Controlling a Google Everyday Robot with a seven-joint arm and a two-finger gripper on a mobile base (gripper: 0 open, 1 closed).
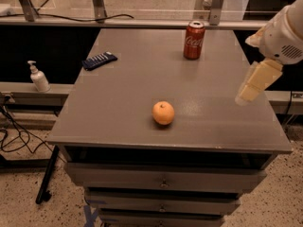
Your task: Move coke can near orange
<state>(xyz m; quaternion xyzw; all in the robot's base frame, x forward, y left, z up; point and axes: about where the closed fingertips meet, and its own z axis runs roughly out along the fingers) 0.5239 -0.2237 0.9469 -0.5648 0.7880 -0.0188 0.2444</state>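
The red coke can [194, 40] stands upright near the far edge of the grey table [118, 108], right of centre. The orange [163, 112] lies nearer the front edge, about half the table's depth closer to me than the can and a little to its left. My gripper [249, 90] hangs from the white arm [284, 32] above the table's right side. It is to the right of both objects, touches neither, and holds nothing.
A dark blue flat object [99, 60] lies on the table's far left. A white pump bottle [39, 77] stands on a lower ledge to the left. Drawers [163, 178] sit under the table. Cables trail on the floor at left.
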